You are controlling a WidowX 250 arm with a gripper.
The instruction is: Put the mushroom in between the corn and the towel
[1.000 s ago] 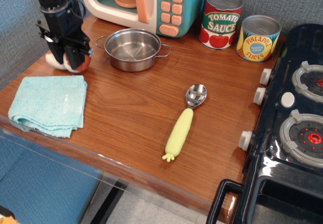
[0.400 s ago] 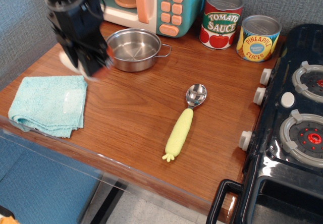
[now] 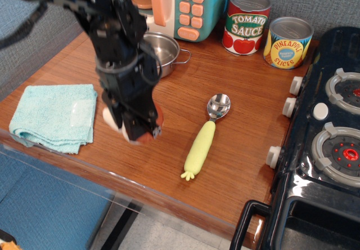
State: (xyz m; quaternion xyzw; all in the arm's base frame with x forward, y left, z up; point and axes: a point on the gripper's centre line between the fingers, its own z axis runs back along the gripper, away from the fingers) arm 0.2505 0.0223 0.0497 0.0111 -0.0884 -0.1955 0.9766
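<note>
My gripper [image 3: 134, 127] is shut on the mushroom [image 3: 108, 116], whose white stem shows at the left of the fingers and whose reddish-brown cap peeks out at the lower right. It hangs low over the wooden table, between the aqua-blue towel [image 3: 53, 115] on the left and the pale yellow-green corn [image 3: 200, 147] with its metal spoon bowl [image 3: 219, 106] on the right. I cannot tell whether the mushroom touches the table. My arm hides most of the mushroom.
A steel pot [image 3: 166, 48] stands behind my arm, partly hidden. A toy microwave [image 3: 188, 5], a tomato sauce can [image 3: 246, 23] and a pineapple can [image 3: 287, 43] line the back. A toy stove [image 3: 326, 137] fills the right. The table's front edge [image 3: 140, 196] is close.
My gripper has carried the mushroom from the back left, beside the pot, forward and right, to the spot between the towel and the corn.
</note>
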